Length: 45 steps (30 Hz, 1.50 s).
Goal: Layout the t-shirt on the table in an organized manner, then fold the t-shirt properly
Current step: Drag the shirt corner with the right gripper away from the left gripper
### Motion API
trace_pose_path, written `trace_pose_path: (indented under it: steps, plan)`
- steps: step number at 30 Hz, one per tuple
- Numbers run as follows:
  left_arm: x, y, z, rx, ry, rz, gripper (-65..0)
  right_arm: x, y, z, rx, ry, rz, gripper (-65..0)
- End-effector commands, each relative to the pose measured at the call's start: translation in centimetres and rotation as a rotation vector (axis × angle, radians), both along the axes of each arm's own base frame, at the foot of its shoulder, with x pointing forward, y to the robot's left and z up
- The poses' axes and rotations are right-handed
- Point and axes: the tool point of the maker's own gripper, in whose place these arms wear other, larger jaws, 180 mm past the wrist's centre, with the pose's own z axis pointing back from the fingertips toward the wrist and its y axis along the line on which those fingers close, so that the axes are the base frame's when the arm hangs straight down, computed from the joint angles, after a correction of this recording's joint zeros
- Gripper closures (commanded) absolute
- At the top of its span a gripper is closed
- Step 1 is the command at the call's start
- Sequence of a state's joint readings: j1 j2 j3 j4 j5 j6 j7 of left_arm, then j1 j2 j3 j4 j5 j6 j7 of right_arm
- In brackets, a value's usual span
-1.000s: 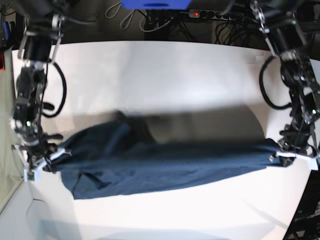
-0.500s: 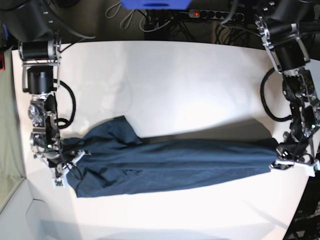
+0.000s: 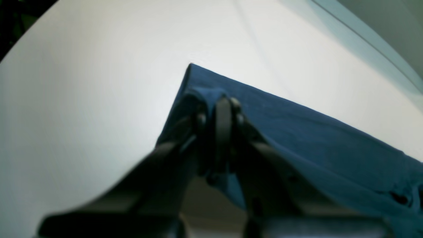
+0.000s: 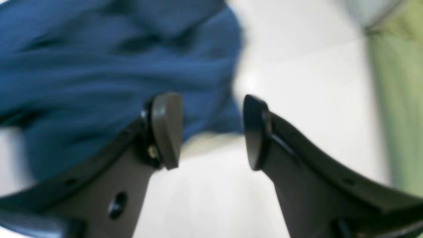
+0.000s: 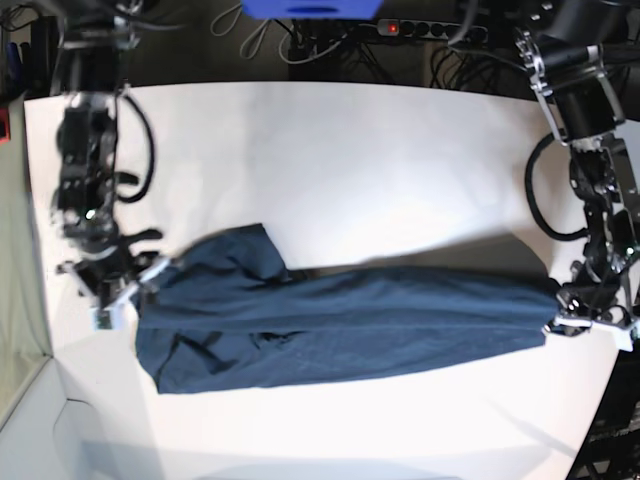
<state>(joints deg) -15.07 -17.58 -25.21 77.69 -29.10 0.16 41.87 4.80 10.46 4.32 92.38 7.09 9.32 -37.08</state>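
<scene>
Base view shows the dark navy-blue cotton t-shirt point(image 5: 340, 320) lying as a long, narrow band across the smooth matte white table point(image 5: 350, 170), bunched and creased at its end on this view's left, with one flap turned up toward the table's middle. On the right of this view, the left gripper point(image 5: 590, 322) has its jaws pressed together on the shirt's corner; the left wrist view confirms fabric pinched between them. At the other end, the right gripper point(image 4: 211, 132) stands spread and empty, the shirt's edge just beyond its fingertips. By my reading, the laying-out step is in hand and folding has not begun. The next move probably calls for the right gripper to find a fresh hold on the crumpled end and spread it flat.
</scene>
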Motion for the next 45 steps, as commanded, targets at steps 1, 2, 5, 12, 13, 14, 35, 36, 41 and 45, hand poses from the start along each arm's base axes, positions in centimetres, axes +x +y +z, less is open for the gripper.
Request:
trace_pose_path:
  steps: [1, 2, 5, 12, 13, 14, 35, 36, 41, 45]
  plan:
    - [0.7, 0.9, 2.3, 0.03, -0.06, 0.012, 0.0, -0.3, 0.7, 0.9, 0.01, -0.028, 0.007, -30.6]
    - [0.5, 0.9, 2.0, 0.03, -0.055, 0.013, 0.0, -0.9, 1.5, 0.8, 0.025, -0.023, 0.012, -30.6]
    - [0.5, 0.9, 1.9, 0.029, -0.051, 0.013, 0.0, -2.7, 4.5, -0.6, 0.069, 0.017, 0.048, -30.6]
    - [0.2, 0.8, 1.5, 0.029, -0.043, 0.012, 0.0, -4.4, 11.9, -3.4, 0.11, 0.102, 0.219, -30.3]
    - [0.2, 0.8, 1.5, 0.026, -0.044, 0.011, 0.0, -4.3, 12.4, -3.8, 0.111, 0.111, 0.23, -30.2]
    - [0.1, 0.8, 1.4, 0.025, -0.042, 0.011, 0.0, -3.7, 12.7, -3.8, 0.109, 0.108, 0.241, -30.2]
    - [-3.2, -0.1, 0.9, 0.076, -0.032, -0.019, 0.0, -6.1, 11.8, -12.3, 0.1, 0.337, 0.218, 0.0]
    - [-3.5, -0.2, 1.1, 0.084, -0.035, -0.024, 0.0, -6.7, 11.2, -12.6, 0.094, 0.346, 0.211, 0.0]
    - [-6.0, -1.4, 1.5, 0.132, -0.04, -0.06, 0.0, -9.9, 8.5, -9.4, 0.08, 0.267, 0.167, 0.0]
    - [-7.6, -2.8, 2.0, 0.148, -0.055, -0.086, 0.0, -12.2, 7.9, -6.0, 0.07, 0.194, 0.159, 0.0]
